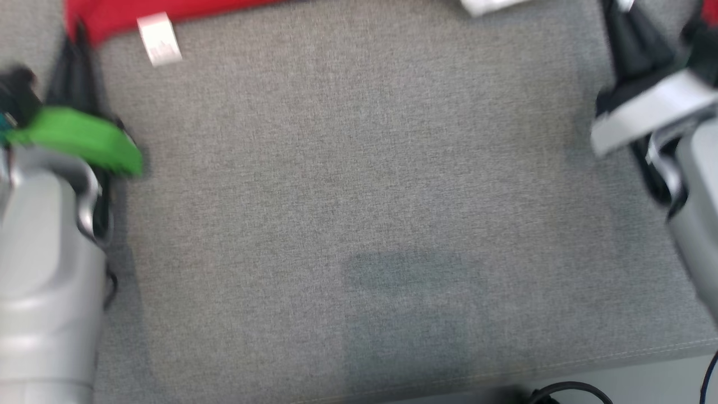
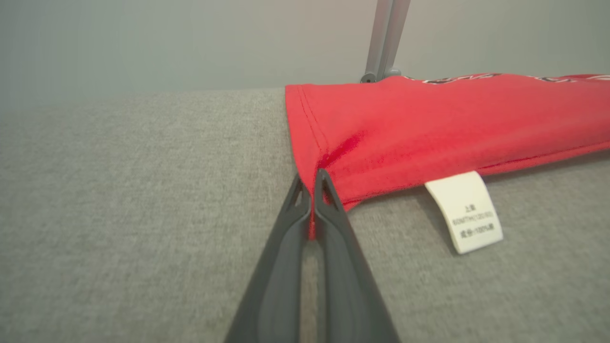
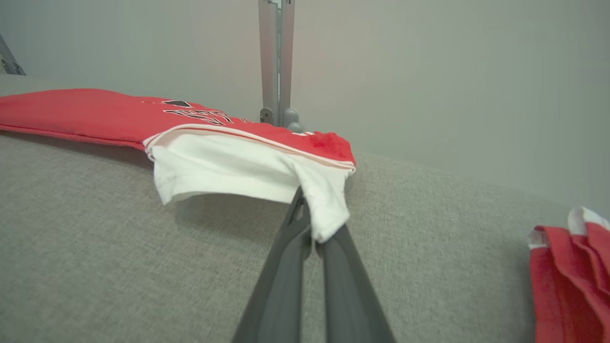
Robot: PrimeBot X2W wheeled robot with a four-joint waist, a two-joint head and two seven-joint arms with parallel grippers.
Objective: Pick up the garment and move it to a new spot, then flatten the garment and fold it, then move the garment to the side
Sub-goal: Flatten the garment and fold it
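Flanking the garment (image 3: pixel 95 112): grey post (image 3: pixel 276 57) behind, red cloth (image 3: pixel 567 286) near.

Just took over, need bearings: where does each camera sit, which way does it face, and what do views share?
Head view: on the head, looking down on the grey woven-fabric surface; pale forearms left and right.
Left wrist view: on that wrist, along the left claw, shut on the red fabric garment's hem beside its white care label.
Right wrist view: on that wrist, along the right claw, shut on the garment's white sleeve.
Shared: garment and surface in all three.
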